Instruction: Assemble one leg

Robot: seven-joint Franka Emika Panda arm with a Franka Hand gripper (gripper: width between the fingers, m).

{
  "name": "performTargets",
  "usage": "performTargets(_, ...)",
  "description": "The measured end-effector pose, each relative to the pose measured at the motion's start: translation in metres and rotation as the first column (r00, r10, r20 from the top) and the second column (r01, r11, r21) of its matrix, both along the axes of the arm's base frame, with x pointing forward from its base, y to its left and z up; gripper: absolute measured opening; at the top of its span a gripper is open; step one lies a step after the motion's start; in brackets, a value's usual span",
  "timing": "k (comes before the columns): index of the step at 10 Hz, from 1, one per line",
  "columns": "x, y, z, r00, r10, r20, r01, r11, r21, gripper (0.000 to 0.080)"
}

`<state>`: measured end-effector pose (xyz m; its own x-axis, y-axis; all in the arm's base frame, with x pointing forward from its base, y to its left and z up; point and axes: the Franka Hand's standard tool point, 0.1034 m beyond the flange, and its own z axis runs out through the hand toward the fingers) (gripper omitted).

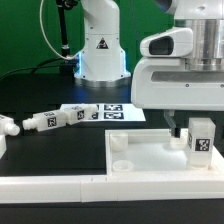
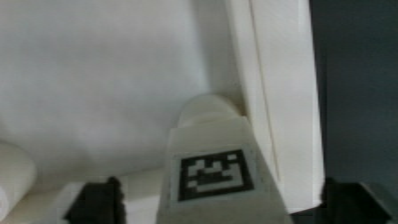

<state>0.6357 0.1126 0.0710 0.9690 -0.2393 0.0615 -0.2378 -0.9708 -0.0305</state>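
Note:
A leg [image 1: 200, 140], a stubby white post with a square marker tag, stands upright near the large white panel's [image 1: 150, 158] edge at the exterior view's right. My gripper [image 1: 190, 128] hangs right over it. In the wrist view the leg [image 2: 214, 150] rises between my two dark fingers [image 2: 96, 202], with a narrow gap on each side, so the jaws look open around it. The leg's foot is hidden. Two more legs [image 1: 55, 117] lie on the table at the exterior view's left.
The marker board [image 1: 118, 112] lies behind the panel, in front of the robot base [image 1: 100, 50]. Another white part [image 1: 8, 126] lies at the far left. The panel has raised corner stubs [image 1: 119, 141]. A white frame piece [image 1: 40, 185] runs along the front.

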Motion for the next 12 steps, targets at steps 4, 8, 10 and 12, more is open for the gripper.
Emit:
performTargets(4,-0.0001,0.0019,-0.0006,0.947,-0.32,-0.008,0.32,0.947,0.019,0.0284)
performTargets(8,0.0031,0.0036,-0.0013,0.521,-0.851,-0.064,0.853,0.519,0.054,0.0284)
performTargets(10,0.0058,0.0049,-0.0012,0.169,-0.976,-0.139,0.984,0.159,0.075,0.0284)
performTargets(12,0.0055,0.0057,-0.0017,0.136,-0.98,-0.145,0.989,0.126,0.073,0.0284)
